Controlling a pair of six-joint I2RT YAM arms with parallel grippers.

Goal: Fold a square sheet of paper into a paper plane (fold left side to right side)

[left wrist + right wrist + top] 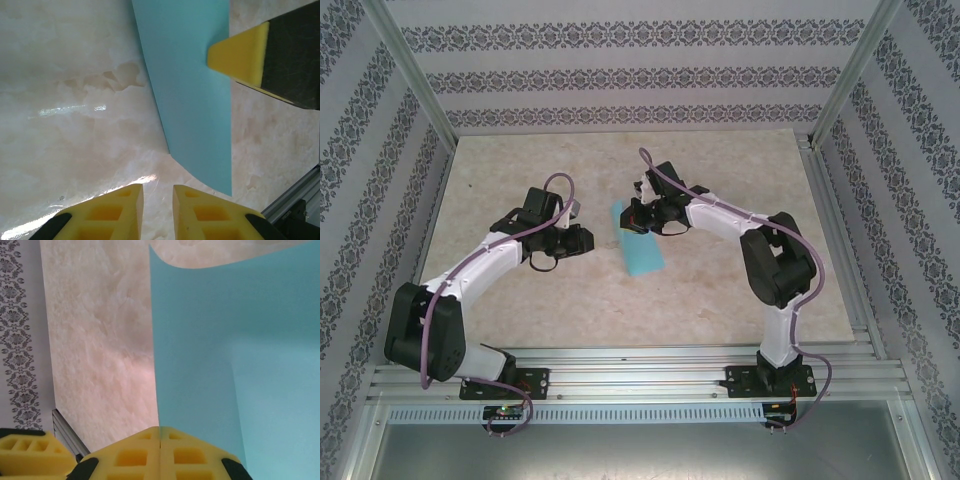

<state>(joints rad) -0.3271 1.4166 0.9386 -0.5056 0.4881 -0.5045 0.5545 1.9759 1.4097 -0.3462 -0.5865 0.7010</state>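
Turquoise paper (640, 250) lies on the worktop (720, 310) as a long narrow strip with a second layer visible on it, so I judge that some folds are already made. It lies between the two hands.

The right hand (160, 450) has its fingers pressed together with nothing between them. Its yellow tip hovers above the strip, and the rest of the strip stretches away in front of it. The left hand (157, 210) stands just beside the long edge. The nearest corner of the strip is a little ahead and to the right of its fingertips and seems not to touch them. Its fingers are slightly apart and the gap is empty.

Several things could go wrong from here. The strip is not pinned down, so a push from the left hand may turn it instead of lifting an edge. The paper is thin and the worktop looks glossy, so it may slide and the next crease would come out crooked. One corner ahead of the right hand curls upward and a finger could catch it.

The worktop is pale beige with a marble pattern, it reflects the light, and there is a darker blotch to the left of the strip. Walls (620, 60) with grey ornamental bands surround it, and metal rails (640, 365) run along the near edge.
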